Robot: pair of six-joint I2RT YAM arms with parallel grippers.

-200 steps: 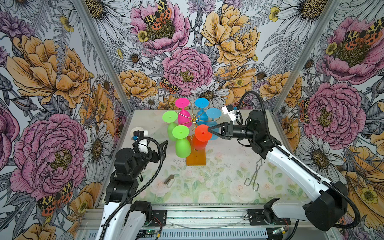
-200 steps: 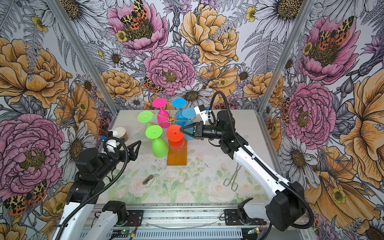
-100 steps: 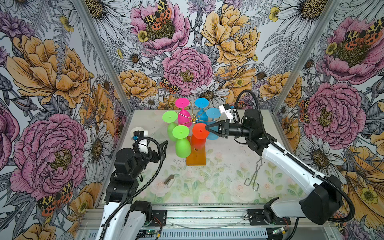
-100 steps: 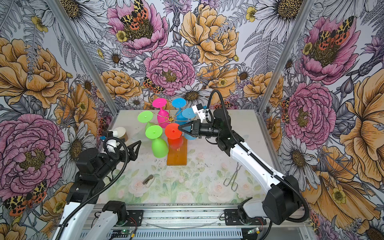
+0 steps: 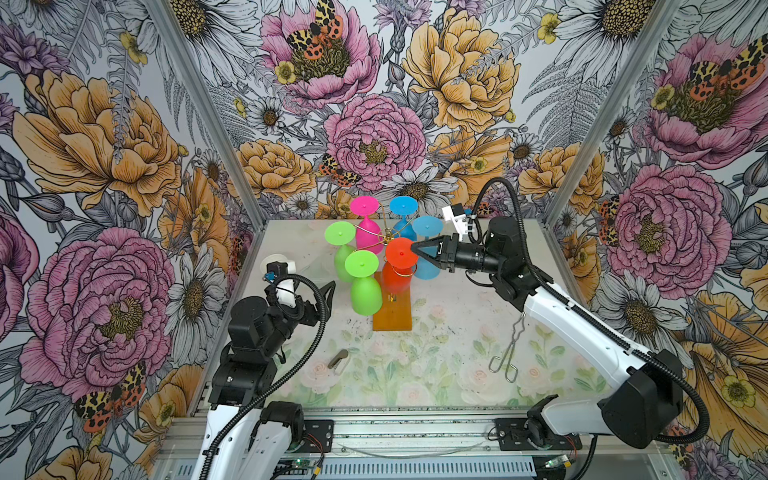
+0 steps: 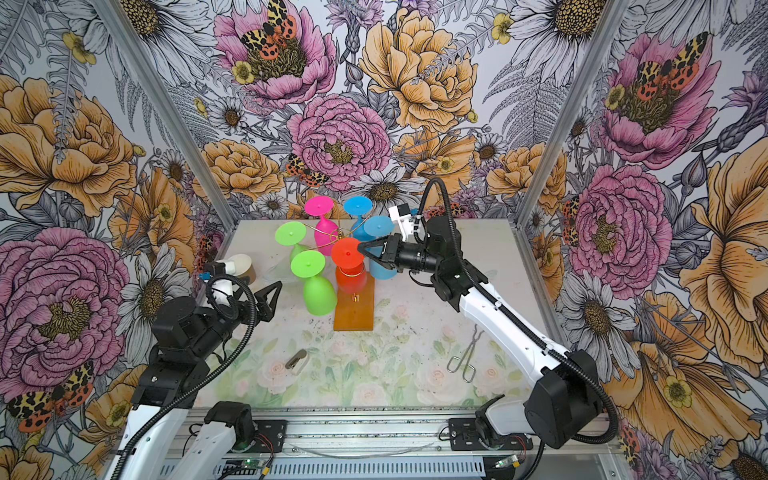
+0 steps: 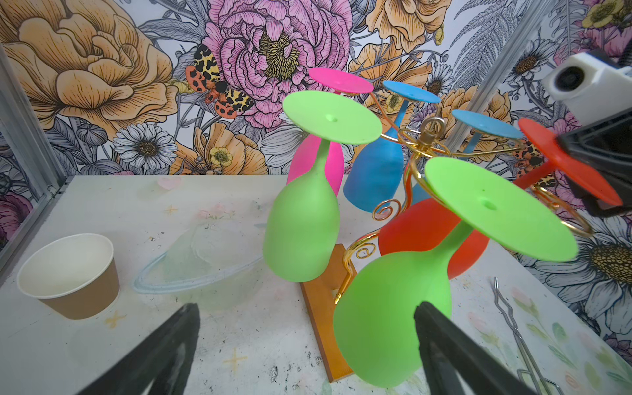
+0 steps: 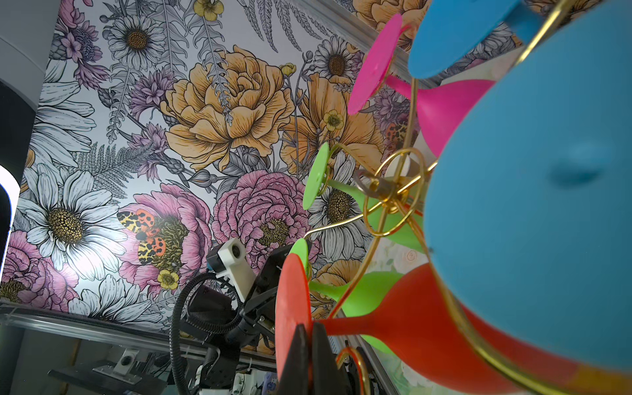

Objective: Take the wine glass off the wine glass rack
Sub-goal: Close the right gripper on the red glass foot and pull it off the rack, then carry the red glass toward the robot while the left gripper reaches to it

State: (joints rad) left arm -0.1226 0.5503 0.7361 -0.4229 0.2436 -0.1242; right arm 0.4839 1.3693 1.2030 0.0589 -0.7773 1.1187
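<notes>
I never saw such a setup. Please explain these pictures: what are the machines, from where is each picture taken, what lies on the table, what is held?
Two robot arms share one table, each ending in a two-finger gripper. Two pictures look down from two overhead cameras; two come from cameras on the arms' wrists. On the table stands a gold wire wine glass rack with a wooden base. Six coloured wine glasses hang upside down on it: two green, two blue, one pink, one red. Nearby lie a paper cup, metal tongs, a clear shallow dish and a small brownish item I cannot identify. The right gripper is shut on the round foot of the red wine glass. The left gripper is open and holds nothing.
</notes>
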